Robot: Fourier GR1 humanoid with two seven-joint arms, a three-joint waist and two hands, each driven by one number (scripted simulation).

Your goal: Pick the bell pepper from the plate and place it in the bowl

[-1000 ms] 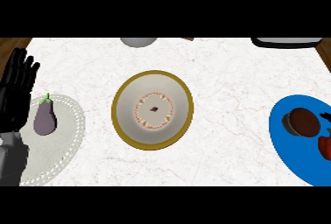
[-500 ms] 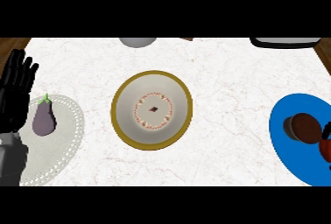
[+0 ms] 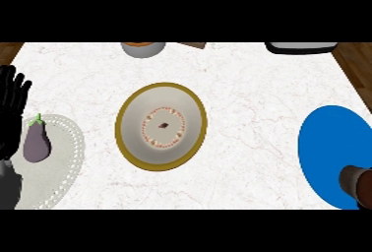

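From my head view I see a white marbled table [image 3: 240, 88] with a gold-rimmed bowl [image 3: 161, 126] in the middle, pale inside with a ring of small dots and a dark spot at its centre. To the left lies a pale lace-edged plate [image 3: 62, 162] carrying a purple eggplant [image 3: 36, 142] with a green stem. At the right edge sits a blue plate [image 3: 330, 147]; on its lower right a dark brown rounded thing [image 3: 356, 179] shows, cut off by the frame, and I cannot tell whether it is the bell pepper or part of my right arm.

Along the far edge I see a grey pot with an orange inside [image 3: 142, 48], a brown scrap [image 3: 193, 45] beside it, and a dark tray [image 3: 300, 47] at the far right. Nothing lies between the blue plate and the bowl.

My left hand [image 3: 13, 106] rests at the left edge, fingers straight and spread, pointing up, holding nothing, just beside the eggplant. I cannot make out my right hand at all.
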